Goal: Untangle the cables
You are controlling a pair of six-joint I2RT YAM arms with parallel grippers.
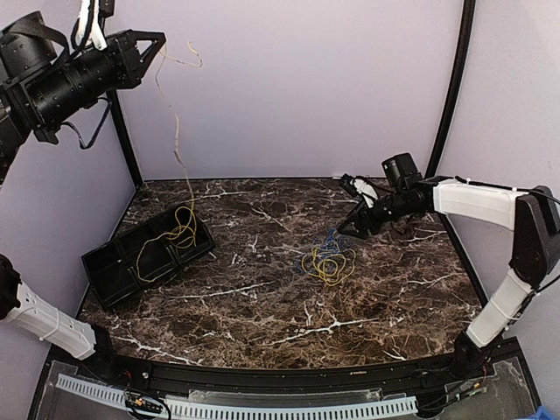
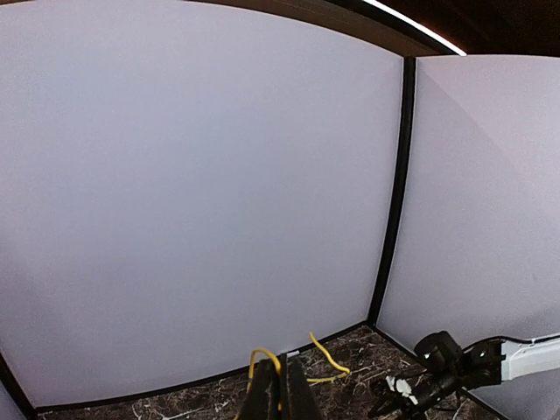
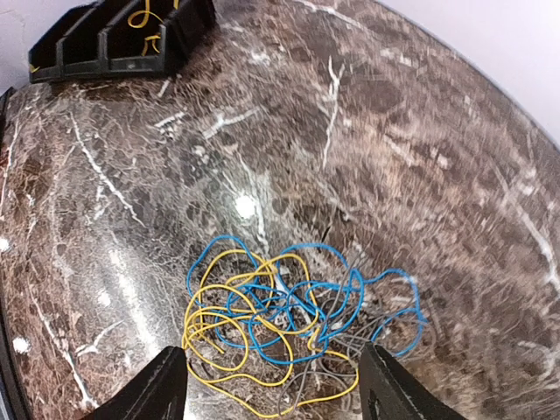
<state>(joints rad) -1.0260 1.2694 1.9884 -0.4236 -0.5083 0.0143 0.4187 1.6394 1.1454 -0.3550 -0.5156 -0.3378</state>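
A tangle of yellow, blue and grey cables [image 1: 328, 262] lies on the marble table right of centre; it lies in the lower middle of the right wrist view [image 3: 289, 324]. My right gripper [image 1: 348, 229] is open just behind and above the tangle, fingers [image 3: 166, 389] spread to either side of it. My left gripper [image 1: 156, 44] is raised high at the upper left, shut on a yellow cable [image 1: 179, 153] that hangs down into the black tray [image 1: 109, 267]. In the left wrist view the shut fingers [image 2: 262, 398] pinch that yellow cable [image 2: 328, 357].
The black compartment tray sits at the table's left, also in the right wrist view [image 3: 114, 39], with yellow cable loops inside. White walls with black corner posts [image 1: 451, 87] enclose the table.
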